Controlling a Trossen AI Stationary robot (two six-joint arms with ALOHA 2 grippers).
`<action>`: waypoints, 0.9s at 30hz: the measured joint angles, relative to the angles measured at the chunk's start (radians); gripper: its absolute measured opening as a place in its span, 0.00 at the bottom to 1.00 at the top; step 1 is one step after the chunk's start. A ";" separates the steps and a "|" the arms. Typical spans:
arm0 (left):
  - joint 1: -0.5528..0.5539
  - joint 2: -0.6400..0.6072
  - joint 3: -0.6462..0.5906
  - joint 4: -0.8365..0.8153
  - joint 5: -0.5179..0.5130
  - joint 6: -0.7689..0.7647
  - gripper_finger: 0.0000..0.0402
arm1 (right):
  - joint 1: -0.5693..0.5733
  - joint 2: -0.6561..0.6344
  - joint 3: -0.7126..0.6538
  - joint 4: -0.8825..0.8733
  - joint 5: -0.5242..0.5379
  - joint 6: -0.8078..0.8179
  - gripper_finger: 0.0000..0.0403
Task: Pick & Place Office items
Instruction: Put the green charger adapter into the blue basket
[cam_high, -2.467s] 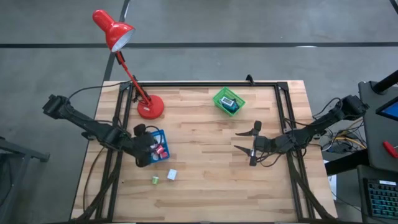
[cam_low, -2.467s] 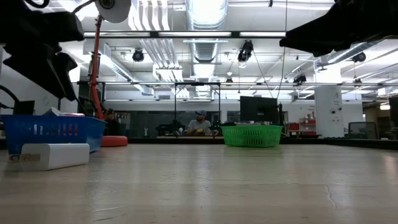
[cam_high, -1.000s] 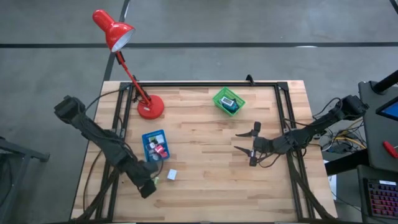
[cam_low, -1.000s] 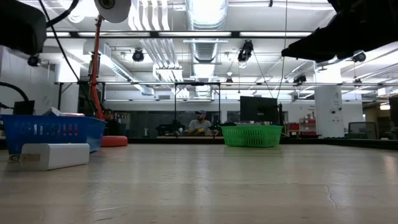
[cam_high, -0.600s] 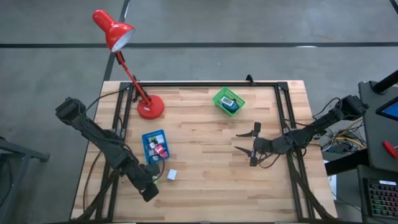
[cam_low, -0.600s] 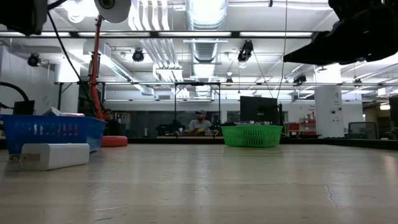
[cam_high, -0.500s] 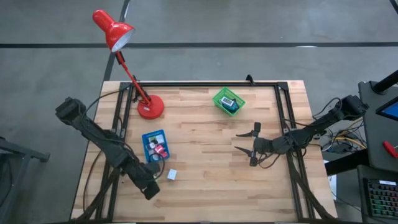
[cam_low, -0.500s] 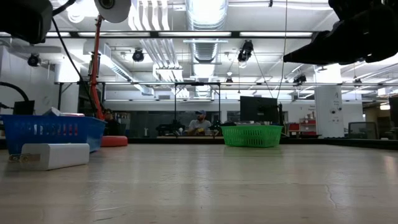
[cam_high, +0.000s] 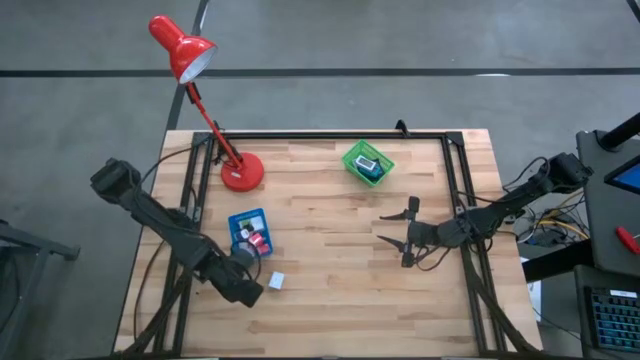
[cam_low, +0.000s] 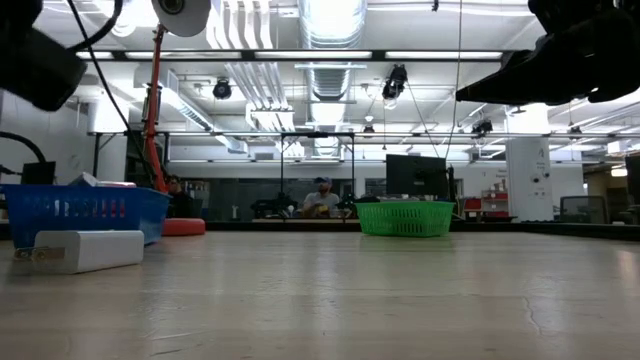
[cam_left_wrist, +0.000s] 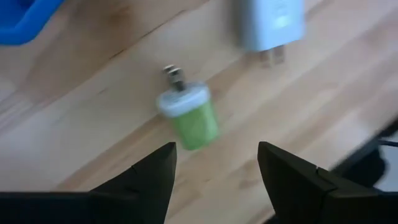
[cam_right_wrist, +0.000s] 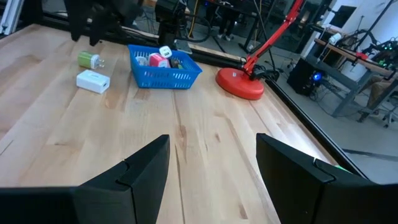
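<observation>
A green plug-like piece (cam_left_wrist: 189, 118) lies on its side on the wooden table, and a white block (cam_left_wrist: 270, 25) lies flat a little beyond it. My left gripper (cam_left_wrist: 216, 155) hovers open above the green piece, pointing steeply down, touching nothing. In the high view this gripper (cam_high: 248, 288) hides the green piece, and the white block (cam_high: 276, 281) shows just to its right. The blue tray (cam_high: 250, 232) behind them holds several small items. My right gripper (cam_high: 380, 227) waits open above the table's right half.
A green basket (cam_high: 368, 163) with items stands at the far middle. A red desk lamp has its base (cam_high: 242, 172) at the far left. Bare wood lies between the tray and my right gripper. A black frame (cam_high: 330, 135) runs along the table's edges.
My left gripper has rolled at the wrist above the green piece and shifted toward the table's near edge, still open. The pieces on the table and my right arm have kept still.
</observation>
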 joint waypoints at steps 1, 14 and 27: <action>0.000 0.010 0.000 -0.008 0.016 0.000 0.58 | 0.000 0.000 0.000 -0.001 0.000 0.000 0.57; 0.002 0.122 0.018 -0.007 0.037 -0.008 0.66 | 0.000 0.000 0.000 -0.006 0.000 -0.008 0.57; 0.014 0.143 0.021 0.035 0.000 0.058 0.66 | 0.000 0.000 0.000 -0.006 0.001 -0.007 0.57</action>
